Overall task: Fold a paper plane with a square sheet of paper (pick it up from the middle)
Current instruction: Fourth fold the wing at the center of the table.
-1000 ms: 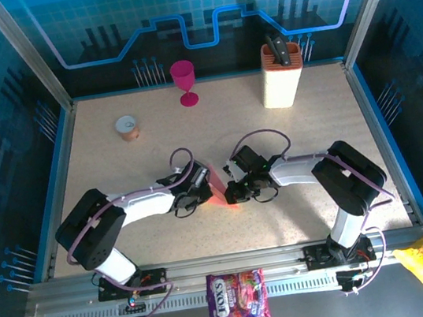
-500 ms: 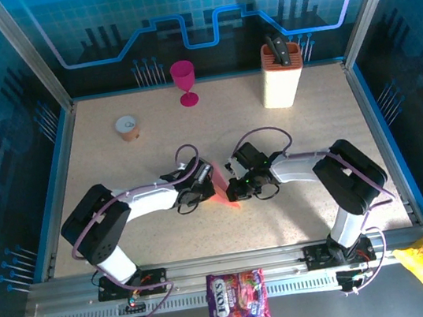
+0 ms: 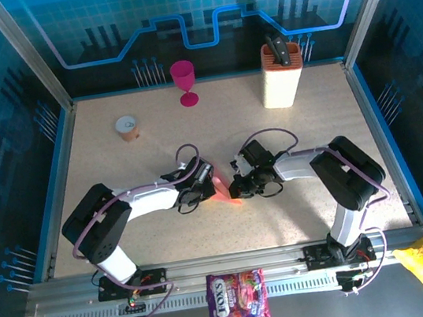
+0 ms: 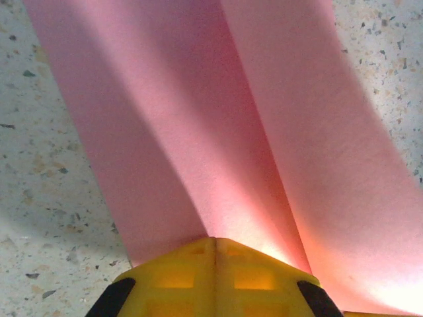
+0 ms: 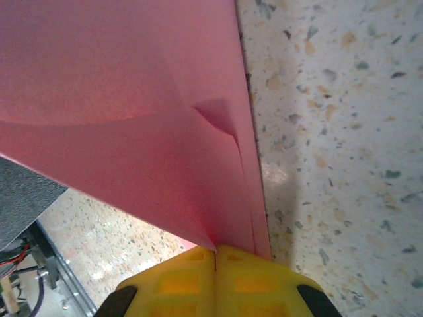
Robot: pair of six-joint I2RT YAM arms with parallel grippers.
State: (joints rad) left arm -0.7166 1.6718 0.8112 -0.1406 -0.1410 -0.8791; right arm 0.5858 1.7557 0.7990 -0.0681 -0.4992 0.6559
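— Okay, where's the square sheet of paper (image 3: 222, 188)?
— Near the middle of the surface (image 3: 311, 131), a little toward the near edge, folded along a centre crease. Its long axis runs roughly from far edge to near edge, slightly slanted.
— Claws?
— My left claw (image 4: 215, 242) is fully closed on the paper from the left-edge side. My right claw (image 5: 216, 251) is clamped on its layers from the right-edge side. Neither arm is nearer; both touch it, facing each other across the crease.
— Next?
— I judge the coming fold turns on that crease line between them.
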